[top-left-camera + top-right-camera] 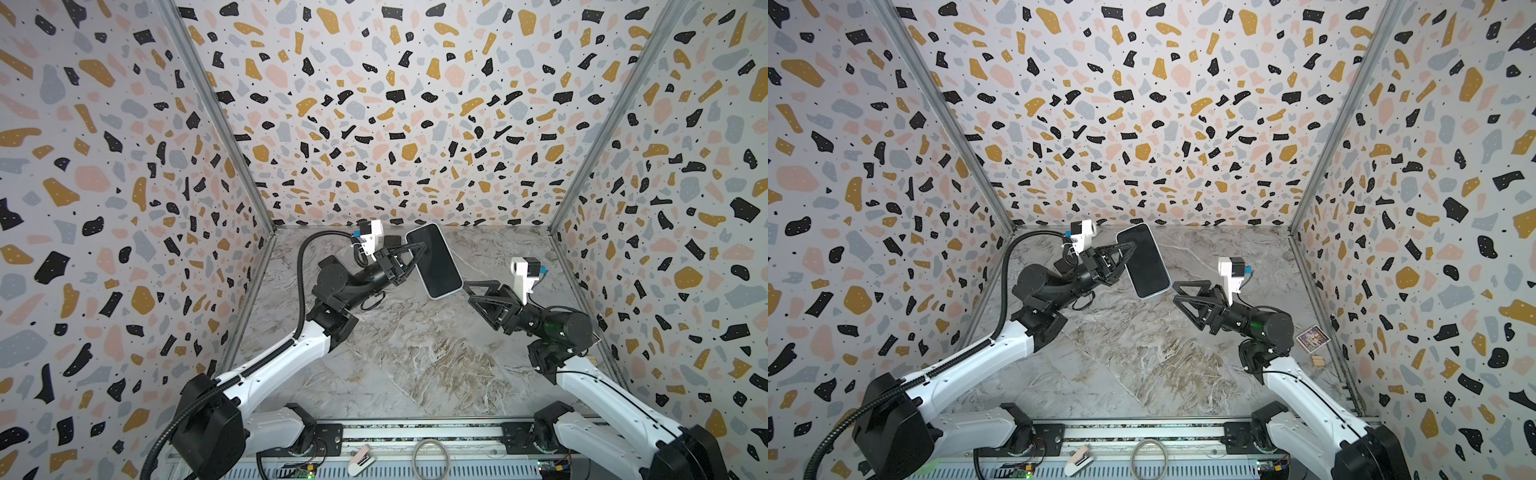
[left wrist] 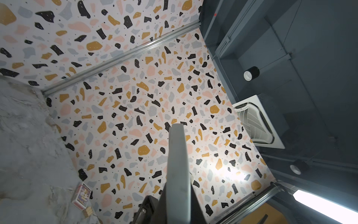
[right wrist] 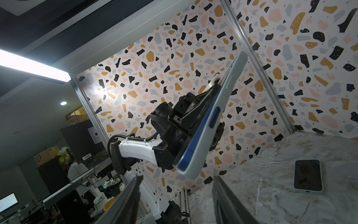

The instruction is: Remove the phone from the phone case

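Observation:
A phone [image 1: 434, 261] [image 1: 1143, 261] with a dark screen, in a pale phone case, is held up above the table near the back wall. My left gripper [image 1: 415, 259] [image 1: 1127, 259] is shut on its left long edge. The left wrist view shows the case's pale edge [image 2: 178, 164] pinched between the fingers. In the right wrist view the phone's blue side [image 3: 199, 135] shows along the case's pale rim [image 3: 228, 91], widest at the near corner. My right gripper [image 1: 468, 291] [image 1: 1176, 291] [image 3: 177, 177] is open just short of that corner, touching nothing.
A second phone [image 3: 308, 175] lies flat on the marble table [image 1: 415, 357], mostly hidden behind the left gripper in both top views. A small card box [image 1: 1313, 337] and wooden blocks [image 1: 1318, 360] sit by the right wall. Patterned walls enclose three sides.

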Controlling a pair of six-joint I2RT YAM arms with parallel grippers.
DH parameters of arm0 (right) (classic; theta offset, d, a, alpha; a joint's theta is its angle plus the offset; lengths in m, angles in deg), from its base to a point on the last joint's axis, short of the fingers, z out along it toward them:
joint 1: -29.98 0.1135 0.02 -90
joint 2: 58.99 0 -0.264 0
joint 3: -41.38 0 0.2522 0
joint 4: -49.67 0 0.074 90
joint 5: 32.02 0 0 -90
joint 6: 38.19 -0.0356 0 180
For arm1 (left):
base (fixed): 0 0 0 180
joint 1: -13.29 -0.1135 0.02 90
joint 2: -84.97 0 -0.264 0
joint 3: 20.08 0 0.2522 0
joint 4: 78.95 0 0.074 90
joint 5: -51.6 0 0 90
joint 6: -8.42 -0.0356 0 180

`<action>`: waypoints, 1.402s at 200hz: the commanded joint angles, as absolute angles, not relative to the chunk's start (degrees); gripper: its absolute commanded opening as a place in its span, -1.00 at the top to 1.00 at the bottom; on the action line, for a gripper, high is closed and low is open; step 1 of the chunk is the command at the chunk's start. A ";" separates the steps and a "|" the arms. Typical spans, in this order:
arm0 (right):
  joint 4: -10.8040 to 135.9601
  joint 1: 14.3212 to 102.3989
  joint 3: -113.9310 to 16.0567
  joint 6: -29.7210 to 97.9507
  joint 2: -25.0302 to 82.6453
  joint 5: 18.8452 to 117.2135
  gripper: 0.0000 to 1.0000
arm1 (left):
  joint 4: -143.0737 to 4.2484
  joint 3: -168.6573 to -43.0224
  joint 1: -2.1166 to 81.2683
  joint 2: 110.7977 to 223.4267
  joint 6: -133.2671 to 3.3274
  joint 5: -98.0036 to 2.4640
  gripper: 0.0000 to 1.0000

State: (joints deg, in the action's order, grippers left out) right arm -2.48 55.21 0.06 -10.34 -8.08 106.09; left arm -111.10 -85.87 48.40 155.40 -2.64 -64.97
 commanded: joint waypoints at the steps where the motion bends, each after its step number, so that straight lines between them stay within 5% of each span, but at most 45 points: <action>1: 8.46 55.14 2.50 -7.14 -13.49 104.13 -0.35 | -104.12 -90.39 47.56 154.51 -9.86 -66.66 1.00; 91: 14.10 64.13 4.86 -9.31 -12.72 95.48 -0.42 | -101.13 -91.68 48.40 158.14 -11.68 -70.56 1.00; 280: 4.72 63.38 7.27 -12.52 -5.91 94.36 -0.32 | -104.13 -88.23 49.76 156.15 -11.26 -70.57 1.00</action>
